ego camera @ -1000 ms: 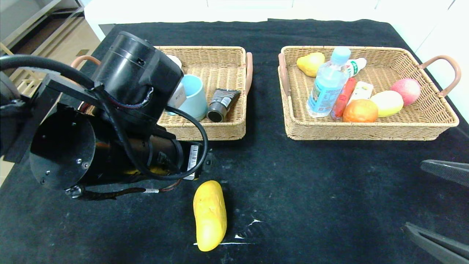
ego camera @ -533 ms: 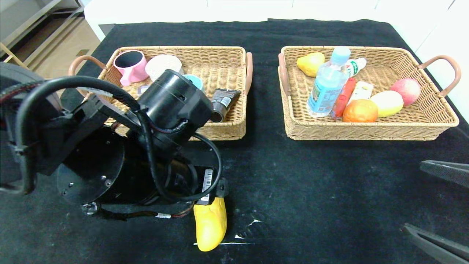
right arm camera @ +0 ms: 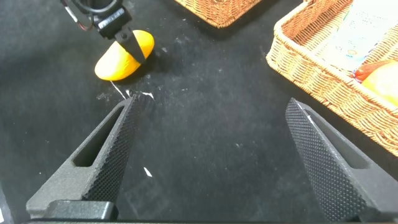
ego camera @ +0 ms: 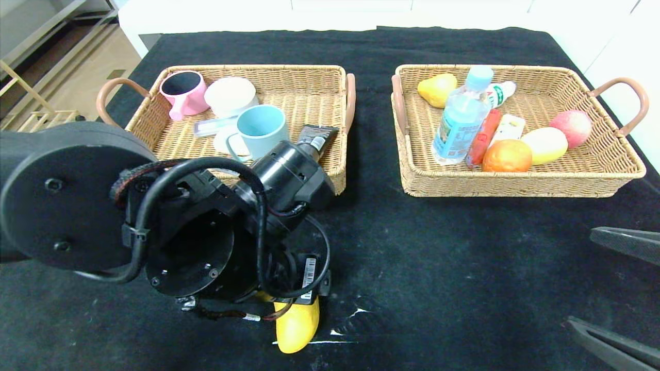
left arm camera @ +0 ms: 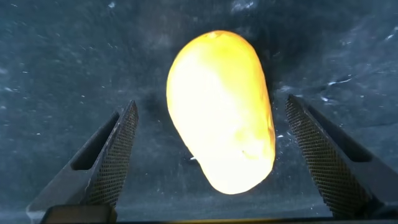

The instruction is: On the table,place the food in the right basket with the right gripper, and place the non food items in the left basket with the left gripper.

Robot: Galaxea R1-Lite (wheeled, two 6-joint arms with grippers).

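A yellow mango-like fruit point(ego camera: 296, 327) lies on the black table near the front edge, half hidden under my left arm. My left gripper point(left arm camera: 211, 102) is open and hangs straight over it, one finger on each side of the fruit point(left arm camera: 221, 112), not touching. The right wrist view also shows the fruit point(right arm camera: 124, 55) with a left finger in front of it. My right gripper point(ego camera: 580, 278) is open and empty at the right edge, over bare cloth point(right arm camera: 212, 102). The left basket point(ego camera: 289, 67) holds cups and a tube. The right basket point(ego camera: 515, 185) holds fruit and a bottle.
In the left basket are a pink cup point(ego camera: 183, 93), a white cup point(ego camera: 229, 95), a blue cup point(ego camera: 258, 129) and a dark tube point(ego camera: 317, 136). In the right basket are a water bottle point(ego camera: 459, 121), an orange point(ego camera: 507, 156) and an apple point(ego camera: 571, 127). Black cloth lies between baskets and front edge.
My left arm has swung back from over the left basket toward the front edge and come down over the yellow fruit. The cups show again. The right arm has not moved.
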